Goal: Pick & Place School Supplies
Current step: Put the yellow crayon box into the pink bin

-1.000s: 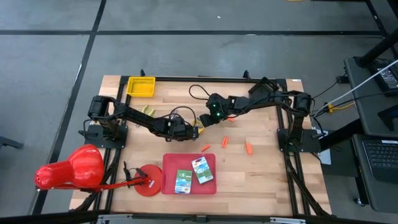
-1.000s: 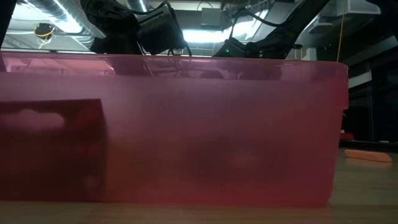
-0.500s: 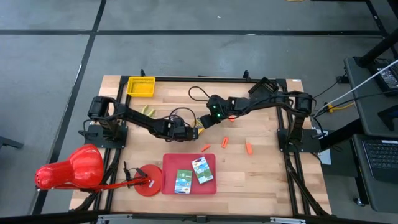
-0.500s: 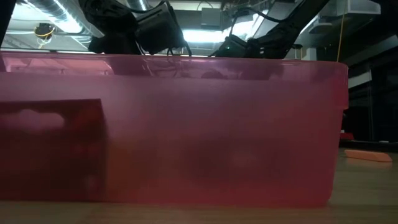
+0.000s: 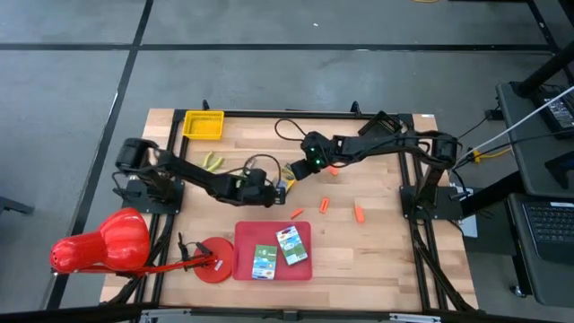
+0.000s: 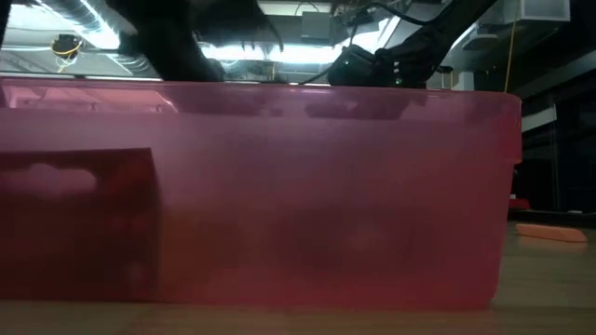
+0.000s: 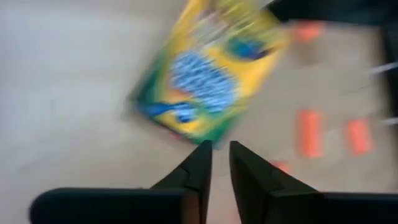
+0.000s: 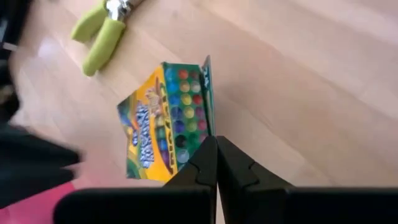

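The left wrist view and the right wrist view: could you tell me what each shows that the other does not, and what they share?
Only the left wrist view shows the short orange sticks on the wood beyond the crayon box. Only the right wrist view shows the yellow-green-handled hand tool and a corner of the red tray. Both show the same yellow-green crayon box held up off the wooden table by the right gripper's dark fingers, ahead of the left gripper's, those of the left gripper slightly apart and those of the right gripper together.

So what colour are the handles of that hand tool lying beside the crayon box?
Yellow-green handles, best seen in the right wrist view, near the yellow-and-green crayon box.
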`<move>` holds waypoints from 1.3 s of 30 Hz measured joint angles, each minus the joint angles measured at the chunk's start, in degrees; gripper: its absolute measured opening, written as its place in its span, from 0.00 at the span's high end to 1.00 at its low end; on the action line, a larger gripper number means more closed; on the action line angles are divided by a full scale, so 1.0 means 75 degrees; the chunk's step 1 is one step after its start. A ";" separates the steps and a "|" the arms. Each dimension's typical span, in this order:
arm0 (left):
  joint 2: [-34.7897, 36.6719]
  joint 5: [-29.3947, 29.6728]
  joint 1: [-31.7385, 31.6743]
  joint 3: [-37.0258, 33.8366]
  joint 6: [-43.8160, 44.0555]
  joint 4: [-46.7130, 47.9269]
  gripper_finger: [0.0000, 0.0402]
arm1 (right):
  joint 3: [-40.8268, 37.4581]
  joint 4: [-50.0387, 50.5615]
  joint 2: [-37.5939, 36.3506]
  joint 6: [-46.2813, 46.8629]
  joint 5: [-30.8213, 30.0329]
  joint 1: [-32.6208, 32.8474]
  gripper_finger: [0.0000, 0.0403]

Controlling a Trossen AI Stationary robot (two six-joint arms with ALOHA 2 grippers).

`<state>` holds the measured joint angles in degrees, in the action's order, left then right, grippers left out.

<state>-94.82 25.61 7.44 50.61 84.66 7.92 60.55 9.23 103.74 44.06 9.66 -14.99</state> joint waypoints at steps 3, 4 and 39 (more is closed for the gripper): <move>0.0632 0.0708 0.0148 0.0011 -0.0485 -0.0029 0.80 | 0.0000 0.0034 -0.0089 -0.0087 -0.0001 -0.0059 1.00; 0.0864 0.0953 0.0212 0.0012 -0.0659 -0.0068 0.78 | 0.0000 0.0040 -0.0114 -0.0116 0.0001 -0.0060 1.00; 0.3395 0.2376 0.0921 0.0046 -0.0909 0.3509 0.71 | 0.0483 0.0556 -0.3084 0.1995 -0.0244 0.4122 1.00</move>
<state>-69.36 43.42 14.35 50.96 77.84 34.24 64.18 13.41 80.61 59.02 7.83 15.92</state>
